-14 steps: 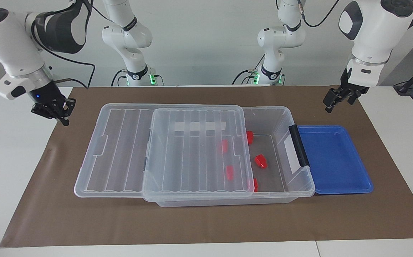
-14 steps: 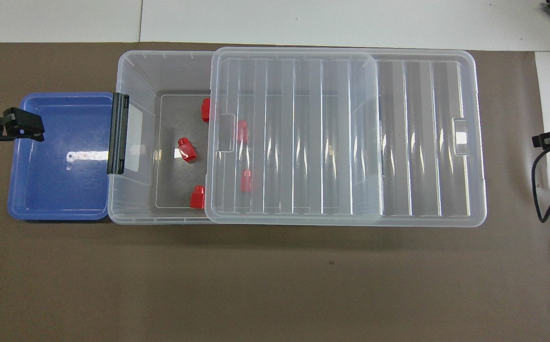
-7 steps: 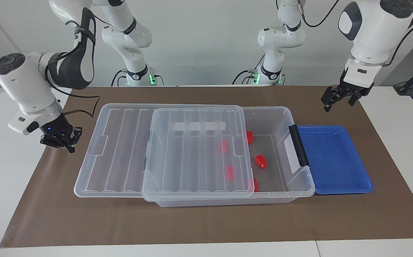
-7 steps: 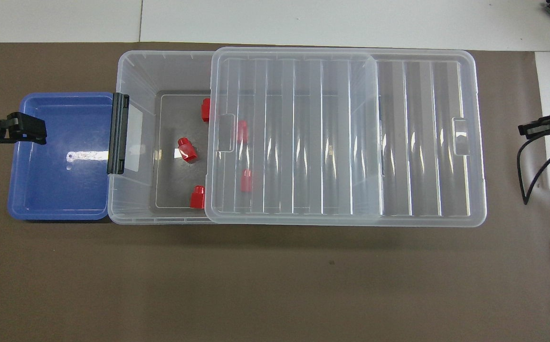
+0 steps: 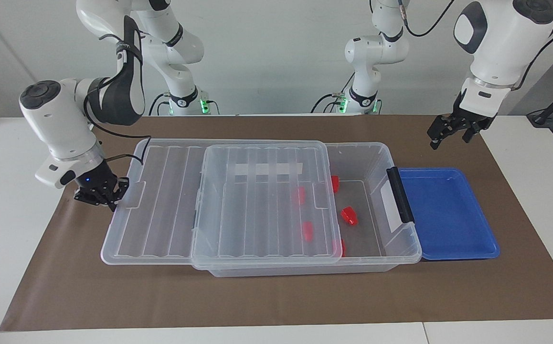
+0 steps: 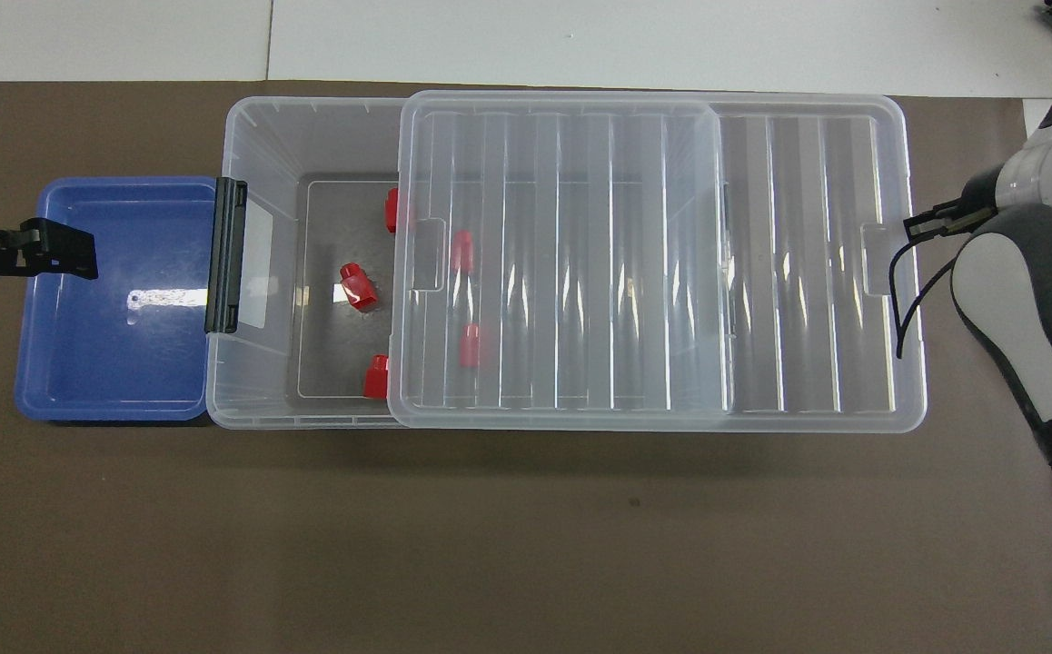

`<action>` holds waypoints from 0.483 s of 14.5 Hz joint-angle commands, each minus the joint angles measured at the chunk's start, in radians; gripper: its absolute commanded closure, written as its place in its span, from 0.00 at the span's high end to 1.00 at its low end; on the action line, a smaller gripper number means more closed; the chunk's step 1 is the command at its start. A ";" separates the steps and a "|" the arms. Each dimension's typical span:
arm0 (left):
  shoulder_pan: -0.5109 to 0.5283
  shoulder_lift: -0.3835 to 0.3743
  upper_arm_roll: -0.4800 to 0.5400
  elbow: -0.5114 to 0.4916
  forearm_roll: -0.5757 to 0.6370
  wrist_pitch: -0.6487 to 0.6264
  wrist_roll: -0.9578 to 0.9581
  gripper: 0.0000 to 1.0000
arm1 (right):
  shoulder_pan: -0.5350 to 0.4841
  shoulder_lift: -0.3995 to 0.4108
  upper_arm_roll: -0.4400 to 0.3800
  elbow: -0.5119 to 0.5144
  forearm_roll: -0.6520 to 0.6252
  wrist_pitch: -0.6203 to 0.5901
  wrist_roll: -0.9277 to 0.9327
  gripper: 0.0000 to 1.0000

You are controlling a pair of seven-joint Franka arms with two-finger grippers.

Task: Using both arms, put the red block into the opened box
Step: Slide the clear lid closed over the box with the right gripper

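Right tool (image 5: 110,199) lowered since earlier to the lid's (image 5: 186,200) end tab, fingertips pressed together, lid nudged slightly, left tool (image 5: 451,128) spread above the blue tray (image 5: 448,215), red block (image 5: 349,215) lying diagonally in the box (image 5: 403,239).

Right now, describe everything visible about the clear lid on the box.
The lid is clear, glossy plastic with long raised ribs and a small notch at each end. It lies flat on the box but slid toward the right arm's end, overhanging the mat there and leaving the end by the blue tray open. Two red blocks show through it. The right gripper, jaws shut, is at the overhanging end's edge; contact is unclear.
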 commanded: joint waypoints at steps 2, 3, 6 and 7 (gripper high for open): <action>0.013 -0.016 -0.005 -0.016 -0.019 0.004 0.014 1.00 | 0.025 0.008 0.001 0.001 0.030 0.020 0.051 0.00; 0.013 -0.016 -0.005 -0.016 -0.019 0.005 0.009 1.00 | 0.037 0.008 0.001 0.000 0.030 0.020 0.060 0.00; 0.013 -0.016 -0.005 -0.016 -0.019 0.005 0.005 1.00 | 0.067 0.008 0.001 0.000 0.030 0.020 0.100 0.00; 0.013 -0.016 -0.006 -0.016 -0.019 0.005 0.005 1.00 | 0.075 0.008 0.001 0.000 0.030 0.020 0.109 0.00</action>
